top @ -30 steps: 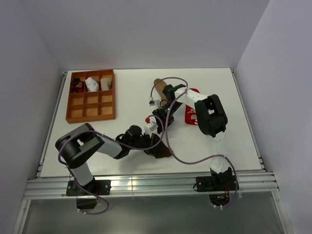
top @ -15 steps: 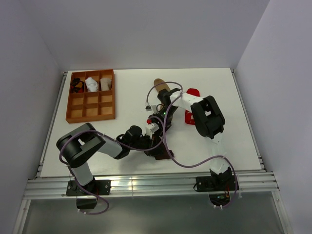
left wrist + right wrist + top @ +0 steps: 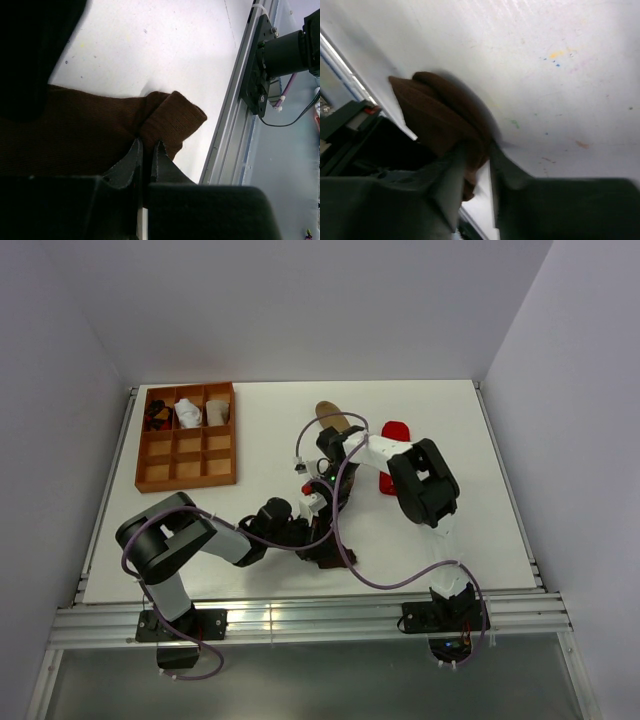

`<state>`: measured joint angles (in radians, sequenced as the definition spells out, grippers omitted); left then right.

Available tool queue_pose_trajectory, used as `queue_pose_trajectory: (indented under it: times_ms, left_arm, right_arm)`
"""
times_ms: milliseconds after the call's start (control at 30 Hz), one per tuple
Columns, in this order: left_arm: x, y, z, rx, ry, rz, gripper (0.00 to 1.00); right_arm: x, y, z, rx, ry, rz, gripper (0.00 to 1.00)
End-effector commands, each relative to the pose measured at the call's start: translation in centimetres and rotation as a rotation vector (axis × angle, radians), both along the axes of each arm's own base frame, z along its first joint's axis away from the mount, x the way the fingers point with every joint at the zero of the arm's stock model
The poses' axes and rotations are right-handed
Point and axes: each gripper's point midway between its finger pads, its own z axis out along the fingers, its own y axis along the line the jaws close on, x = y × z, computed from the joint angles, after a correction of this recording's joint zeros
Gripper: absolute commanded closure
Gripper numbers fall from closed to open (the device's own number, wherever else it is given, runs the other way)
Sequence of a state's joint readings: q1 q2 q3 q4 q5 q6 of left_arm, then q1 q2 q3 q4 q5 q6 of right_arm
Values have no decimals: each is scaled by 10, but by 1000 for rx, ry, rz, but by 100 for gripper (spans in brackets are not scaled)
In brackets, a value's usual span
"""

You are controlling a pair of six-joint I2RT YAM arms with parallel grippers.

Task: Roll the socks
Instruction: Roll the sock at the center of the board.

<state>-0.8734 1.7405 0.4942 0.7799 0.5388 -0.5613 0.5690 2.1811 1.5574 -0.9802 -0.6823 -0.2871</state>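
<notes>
Top external view gives the white counter (image 3: 480, 530) with a wooden tray (image 3: 188, 470) at its far left, small sock bundles (image 3: 187, 412) in the tray's top row; the left arm (image 3: 165, 540) and right arm (image 3: 425, 480) both reach to the counter's near middle, where the brown sock (image 3: 325, 552) lies between them, close to the near edge; the tan sock (image 3: 328, 418) lies flat farther back, and the red sock (image 3: 395, 428) near it to the right, partly hidden under the right arm; neither is touched.

Left wrist view: the left jaws are pressed nearly together, pinching the brown sock's edge beside a small turned-over fold at its end; the rest of it lies spread flat on the counter. Right wrist view, blurred: the right jaws are closing on a bunched hump of the same brown fabric.

By my reading the task is partway through; the brown sock has only a first turn, not a finished roll; the tan and red socks are wholly left to do.
</notes>
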Motion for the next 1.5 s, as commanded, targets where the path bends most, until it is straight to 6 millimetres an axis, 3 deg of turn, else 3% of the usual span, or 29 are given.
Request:
queue_pose_trajectory:
  times_ms: [0,33,133,300,467,700,1167,1467]
  left_arm:
    - [-18,9,-21,76,43,-52,100]
    - [-18,9,-20,76,43,-52,100]
    - [-20,9,-20,76,46,-55,100]
    - [-21,8,-10,68,34,-57,100]
    - [-20,5,0,73,14,-63,100]
    - [-20,5,0,90,9,-63,100]
    - [-8,20,-33,173,184,69,100]
    - [-5,27,-50,179,351,64,100]
  right_arm:
    - [7,-10,-29,-86,-63,26,72]
    - [8,-11,-30,-96,-70,22,82]
    - [13,-14,-33,-108,-87,9,92]
    - [39,-22,-24,-124,-170,-66,98]
    - [62,-38,-17,-148,-229,-143,99]
    - [74,-58,-21,-188,-257,-189,99]
    - [80,-72,-24,-202,-265,-235,100]
    - [82,-77,-25,-199,-269,-246,100]
